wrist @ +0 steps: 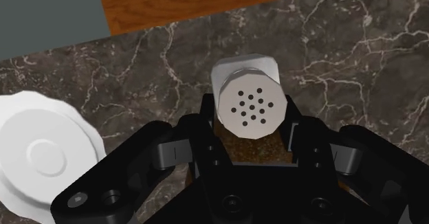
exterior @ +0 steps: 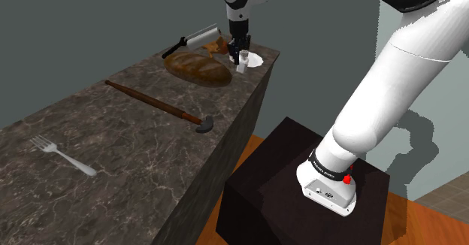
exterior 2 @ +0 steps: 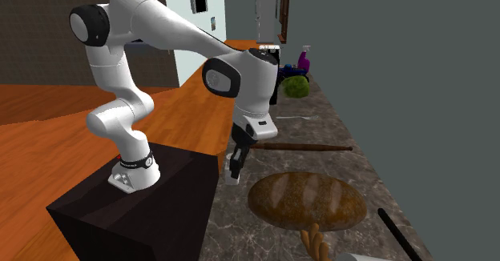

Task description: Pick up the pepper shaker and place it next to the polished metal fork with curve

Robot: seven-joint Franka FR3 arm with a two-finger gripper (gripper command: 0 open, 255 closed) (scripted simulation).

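The gripper (wrist: 250,116) is shut tight on the pepper shaker (wrist: 249,95) - one black finger (wrist: 207,116) presses each side of it. The shaker has a pale cap with little holes on top, and a whitish body under the cap. It stands up straight between the fingers, at the end of the counter (exterior: 113,146) by the wall. I cannot tell if its bottom sits on the counter or hangs just above it.

Just beside the shaker is a white round plate (wrist: 38,154), lying flat on the dark marble top. It is not touching the shaker.

A bit further from the gripper is a big brown loaf of bread (exterior: 197,67). Behind the loaf lies a cleaver (exterior: 201,37) with a wide grey blade and a black handle. A small brown twisted thing (exterior 2: 315,239) lies near the loaf too - I cannot tell what it is.

Next comes a long tool (exterior: 154,102) with a wooden handle and a dark curved head. It lies across the middle of the counter.

Last is the shiny fork (exterior: 64,155). It lies flat at the other end of the counter, well apart from the shaker and the gripper.

The white arm comes up from the dark box stand (exterior: 301,198), which sits on a wooden floor beside the counter.
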